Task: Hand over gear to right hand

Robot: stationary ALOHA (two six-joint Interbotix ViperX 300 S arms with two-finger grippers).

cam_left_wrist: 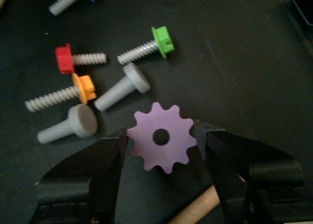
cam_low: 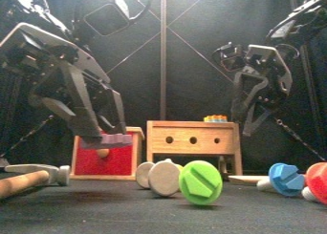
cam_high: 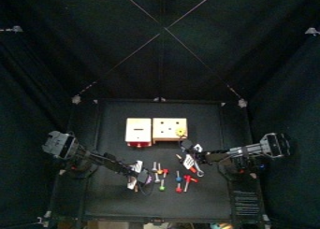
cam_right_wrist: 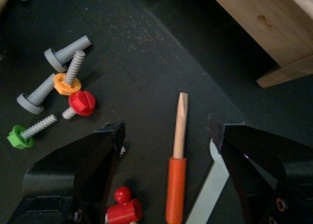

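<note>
Both left hand fingers flank purple gear.

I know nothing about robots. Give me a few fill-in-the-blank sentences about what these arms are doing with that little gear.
1. The gear is coloured ____.
2. It is gripped between the fingers of the ____ arm.
3. The right arm's fingers stand ____, holding nothing.
4. Below them lies a screwdriver with an ____ handle.

Missing words: purple; left; open; orange.
</note>
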